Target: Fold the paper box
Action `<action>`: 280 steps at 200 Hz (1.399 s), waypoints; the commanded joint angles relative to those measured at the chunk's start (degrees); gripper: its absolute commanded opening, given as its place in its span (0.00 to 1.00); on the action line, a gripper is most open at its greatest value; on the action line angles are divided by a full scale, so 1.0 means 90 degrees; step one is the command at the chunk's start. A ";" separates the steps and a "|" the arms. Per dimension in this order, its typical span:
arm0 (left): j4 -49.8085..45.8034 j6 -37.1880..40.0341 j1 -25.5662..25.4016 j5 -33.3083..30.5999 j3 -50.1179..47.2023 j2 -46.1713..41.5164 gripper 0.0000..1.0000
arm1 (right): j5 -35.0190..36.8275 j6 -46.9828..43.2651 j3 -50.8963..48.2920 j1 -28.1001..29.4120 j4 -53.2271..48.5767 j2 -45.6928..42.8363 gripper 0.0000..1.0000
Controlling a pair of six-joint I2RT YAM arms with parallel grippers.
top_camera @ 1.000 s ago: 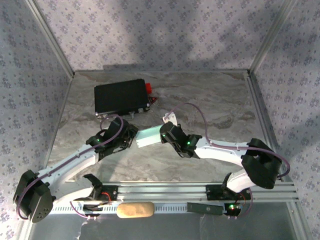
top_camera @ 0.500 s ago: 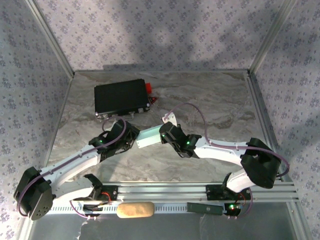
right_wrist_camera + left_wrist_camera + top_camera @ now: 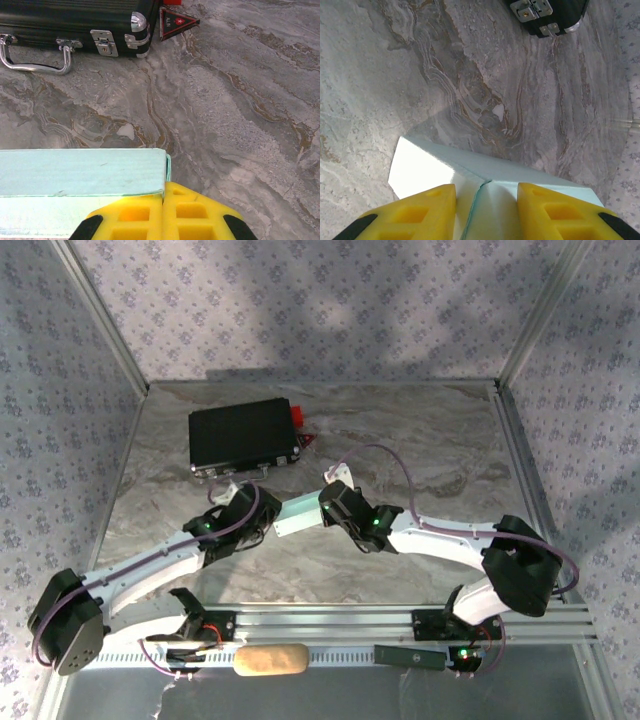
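While both arms reach in from the near edge, the paper box [image 3: 300, 512] hangs between them over the middle of the table [image 3: 430, 440], a little toward the left side. The right gripper [image 3: 325, 512] has its yellow fingers pressed together, pinching the box's right end, and the wrist view shows the card edge running into the seam. The left gripper [image 3: 268, 522] straddles the other end with its fingers apart and pale card between them; whether they bite cannot be told. The black case [image 3: 242, 435] sits well apart, toward the far left corner.
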 commanded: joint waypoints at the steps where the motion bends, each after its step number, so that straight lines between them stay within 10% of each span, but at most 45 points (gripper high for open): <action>1: -0.0359 0.0260 -0.0185 -0.0145 -0.0245 0.0209 0.36 | -0.0234 0.0120 0.0157 -0.0017 -0.0287 0.0089 0.00; 47: -0.0599 0.0411 -0.0320 -0.0515 -0.0201 0.0240 0.37 | -0.0382 0.0252 0.0297 -0.0086 -0.0507 0.0020 0.00; 186: -0.0889 0.0340 -0.0502 -0.0871 -0.0008 0.0328 0.37 | -0.1511 0.1596 0.0243 -0.0426 -0.0785 -0.0767 0.45; 280: -0.0973 0.0321 -0.0528 -0.0941 0.0021 0.0269 0.37 | -0.2894 0.5401 -0.0383 -0.1129 -0.0465 -0.1551 0.73</action>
